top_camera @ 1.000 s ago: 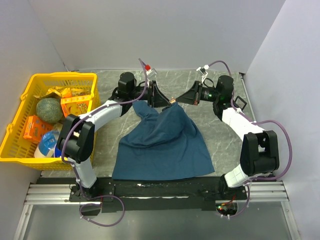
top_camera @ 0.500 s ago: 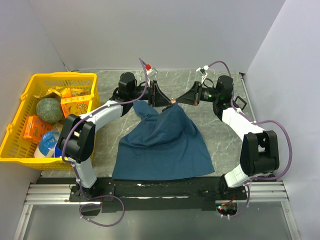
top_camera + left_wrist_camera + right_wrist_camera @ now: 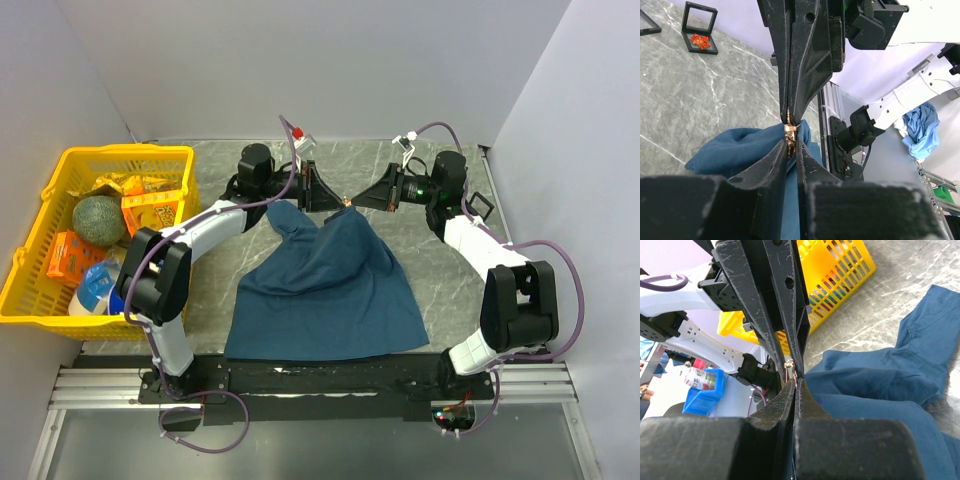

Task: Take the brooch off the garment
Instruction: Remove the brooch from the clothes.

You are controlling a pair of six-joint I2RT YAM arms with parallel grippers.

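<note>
working on: getting the brooch (image 3: 790, 132) off the garment (image 3: 320, 290); not finished.
brooch: small gold-coloured piece at the raised peak of the cloth, touching it, up off the table (image 3: 440, 270), right between the two sets of fingertips.
garment: dark teal shirt, mostly flat on the table near the arm bases; far end drawn up into a peak where the arms meet.
left gripper (image 3: 791, 146): narrow gap, tips either side of the brooch; reads as a pinch on it.
right gripper (image 3: 794, 382): fingers pressed together, tip to tip with the left one at the peak; likely nipping cloth or the pin beside the brooch, can't tell which.
done: shirt lifted, brooch reached and taken hold of.
left to do: brooch looks attached, no gap between it and the cloth; needs working free, then setting down.
risk: tiny part, cloth may come along with it, or the pinch may slip.
elsewhere: open black case (image 3: 700, 34) with orange-red bits on the table, well apart; yellow basket (image 3: 130, 150) of groceries off to the left, not involved.
</note>
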